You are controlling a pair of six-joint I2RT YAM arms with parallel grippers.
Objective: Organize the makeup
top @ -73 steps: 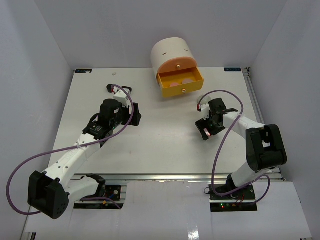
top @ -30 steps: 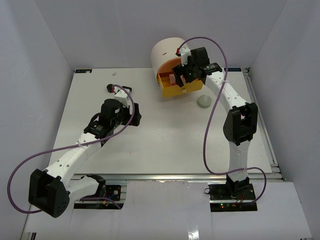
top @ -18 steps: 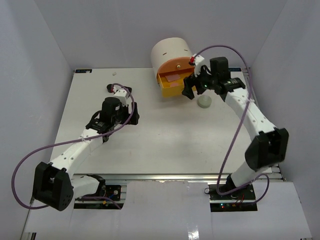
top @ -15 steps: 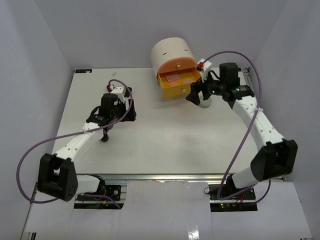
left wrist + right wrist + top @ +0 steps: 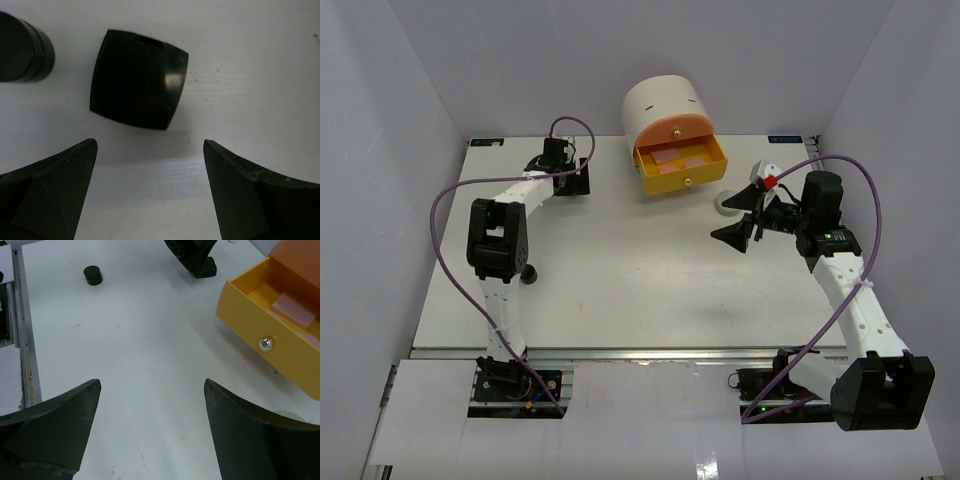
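Makeup is scattered across the table: a black square compact and a black jar lie just ahead of the left gripper, whose jaws are spread wide and touch neither. A pink palette rests in the open yellow drawer. The right gripper hovers spread and empty near the grey-green compact.
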